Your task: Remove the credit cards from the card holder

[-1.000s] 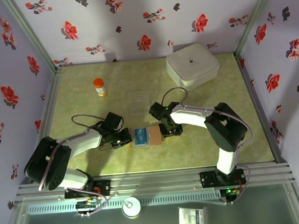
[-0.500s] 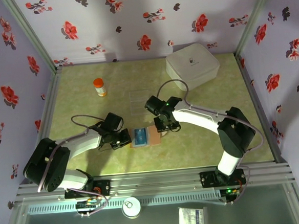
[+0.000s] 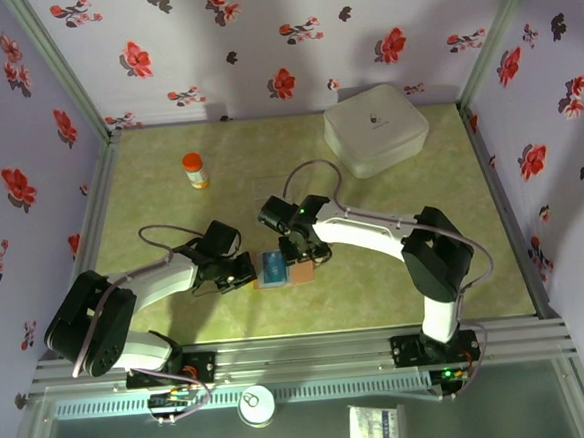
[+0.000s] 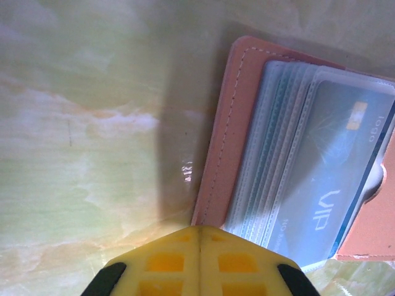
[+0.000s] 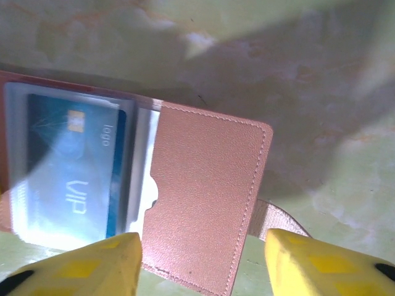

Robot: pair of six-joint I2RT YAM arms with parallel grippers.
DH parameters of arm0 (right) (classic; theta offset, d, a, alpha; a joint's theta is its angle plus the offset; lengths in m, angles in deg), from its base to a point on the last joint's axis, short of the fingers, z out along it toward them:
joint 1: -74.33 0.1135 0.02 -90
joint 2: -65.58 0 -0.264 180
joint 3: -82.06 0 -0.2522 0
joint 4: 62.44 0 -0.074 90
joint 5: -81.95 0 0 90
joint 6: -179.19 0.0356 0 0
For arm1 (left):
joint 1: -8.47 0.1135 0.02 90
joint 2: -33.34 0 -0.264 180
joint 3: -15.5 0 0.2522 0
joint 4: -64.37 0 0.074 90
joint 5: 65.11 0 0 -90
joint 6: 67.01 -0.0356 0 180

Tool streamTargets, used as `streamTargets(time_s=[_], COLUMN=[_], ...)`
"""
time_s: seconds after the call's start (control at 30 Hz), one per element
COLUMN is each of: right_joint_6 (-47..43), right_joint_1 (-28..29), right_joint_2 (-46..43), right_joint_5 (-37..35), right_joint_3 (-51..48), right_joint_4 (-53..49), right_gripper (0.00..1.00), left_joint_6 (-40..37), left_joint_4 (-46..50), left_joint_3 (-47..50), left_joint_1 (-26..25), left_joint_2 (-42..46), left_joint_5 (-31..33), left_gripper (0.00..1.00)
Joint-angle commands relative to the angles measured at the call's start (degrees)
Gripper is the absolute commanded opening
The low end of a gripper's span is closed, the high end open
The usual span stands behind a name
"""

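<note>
Green marbled table (image 3: 179, 317), floral walls (image 3: 260, 41) around: the card holder (image 3: 283, 268) lies open near the middle of the near edge, a blue credit card (image 5: 68, 179) sleeved inside. Your left gripper (image 4: 199, 246) is pinched closed at its left edge. Your right gripper (image 5: 200, 259) is spread apart above the brown flap.

The back wall (image 3: 260, 41), the left wall (image 3: 10, 199) and the right wall (image 3: 569, 160) were pale lilac, printed with red and dark flowers. Grey metal posts (image 3: 59, 65) stood in the two far corners. The table top (image 3: 397, 292) was yellow-green, marbled and slightly glossy. An aluminium rail (image 3: 302, 355) ran along its near edge. Soft shadows lay on the back wall.
</note>
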Motion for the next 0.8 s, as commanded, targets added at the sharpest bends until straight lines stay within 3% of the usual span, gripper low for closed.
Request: streamTargets(time_s=[0.0, 0.37, 0.77], right_joint_6=[1.90, 1.45, 1.12], right_joint_1=[-0.41, -2.85, -4.17], right_joint_2=[1.35, 3.63, 6.39], right_joint_5=[-0.23, 0.46, 3.07], right_joint_3=[-1.65, -6.05, -9.82], right_joint_4=[0.36, 2.84, 7.59], right_gripper=[0.60, 0.68, 0.69], left_joint_6=[0.19, -0.02, -0.15], left_joint_4=[1.49, 1.66, 1.68], left_joint_3=[0.92, 0.19, -0.16], left_joint_1=[-0.44, -0.48, -0.57], left_joint_2=[0.75, 0.02, 0.09], left_joint_5=[0.02, -0.16, -0.23], left_gripper=[0.00, 0.00, 0.00])
